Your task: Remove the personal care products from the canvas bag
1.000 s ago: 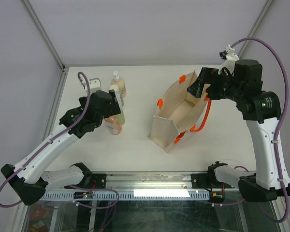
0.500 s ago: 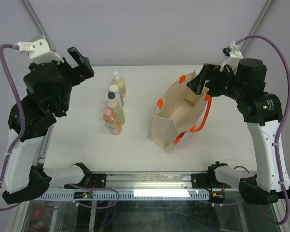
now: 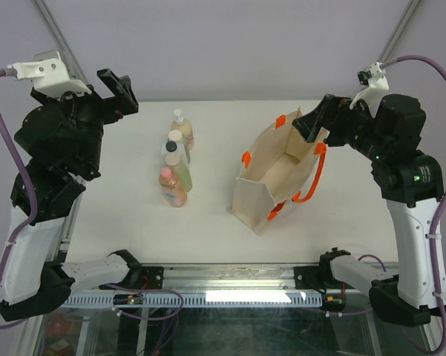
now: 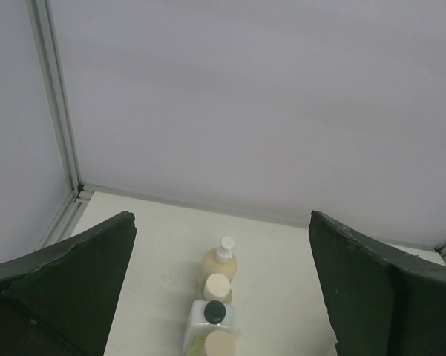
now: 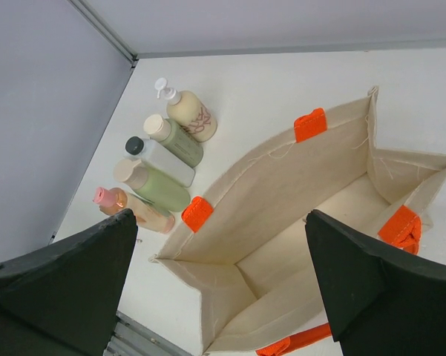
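L hand (image 3: 122,90) hung high over the far-left corner of the worktop (image 3: 208,230), fingers spread wide w/ nothing btwn them. The personal care products (image 3: 176,163) sat below it and toward the right edge, in a tight single-file row on the worktop's left half, well apart from the hand. The row's long axis ran from far edge to near edge, approx parallel to the left edge. L arm was clearly the nearer one to them.

R wrist view showed five:
- a peach bottle (image 5: 191,117) w/ white pump at the far end
- an olive one (image 5: 178,144) w/ cream cap
- a pale one (image 5: 166,162) w/ dark cap
- a green one (image 5: 159,189) w/ beige cap
- the pink-orange bottle (image 5: 144,213), closest to the near edge

All were smooth, rounded plastic, prob. slick. They looked upright, touching or nearly so; couldn't tell which.

The canvas bag (image 3: 249,202) stood on the right half, mouth open upward, apart from the row. It was boxy, soft cream cloth w/ creased walls. Bright orange handles (image 3: 316,174) flopped over its right side, and orange tabs (image 5: 310,124) sat at the rim. Inside, the visible floor and walls were bare; no bottle showed.

R hand (image 3: 312,124) hovered above the bag's far-right corner, fingers spread, empty, not touching cloth.

W/ nothing showing in the bag, no further reach inside seemed needed, and the task looked done.
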### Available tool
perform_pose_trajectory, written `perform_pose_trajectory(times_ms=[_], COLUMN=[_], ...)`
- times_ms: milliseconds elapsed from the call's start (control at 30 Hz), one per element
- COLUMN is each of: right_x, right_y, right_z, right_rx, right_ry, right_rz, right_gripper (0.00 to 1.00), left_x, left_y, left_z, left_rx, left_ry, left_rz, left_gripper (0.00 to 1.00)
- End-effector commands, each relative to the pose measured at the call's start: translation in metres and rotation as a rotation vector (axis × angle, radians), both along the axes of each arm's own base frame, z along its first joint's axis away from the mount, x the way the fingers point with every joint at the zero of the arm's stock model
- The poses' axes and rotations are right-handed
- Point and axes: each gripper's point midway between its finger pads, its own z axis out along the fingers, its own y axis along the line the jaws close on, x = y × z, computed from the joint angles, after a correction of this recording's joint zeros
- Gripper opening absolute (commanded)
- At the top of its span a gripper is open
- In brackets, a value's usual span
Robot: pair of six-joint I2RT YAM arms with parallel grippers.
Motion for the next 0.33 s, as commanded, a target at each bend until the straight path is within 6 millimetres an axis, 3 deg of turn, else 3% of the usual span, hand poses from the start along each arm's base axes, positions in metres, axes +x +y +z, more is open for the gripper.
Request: perform_pose_trajectory(times_ms=[0,300], right_x=[0.004,0.005], right_y=[0.000,-0.001], right_z=[0.011,0.009], right_rx=[0.029,0.036], right_ry=[-0.048,-0.039], right_rz=[-0.016,-0.031], right_gripper=[1.00,0.99], left_x=[0.005,0.014], left_y=[0.004,-0.006], left_z=[0.021,0.011], left_rx=[-0.022,-0.007], left_ry=[-0.026,0.027], left_rz=[0.043,0.033], left_gripper=[0.99,0.99])
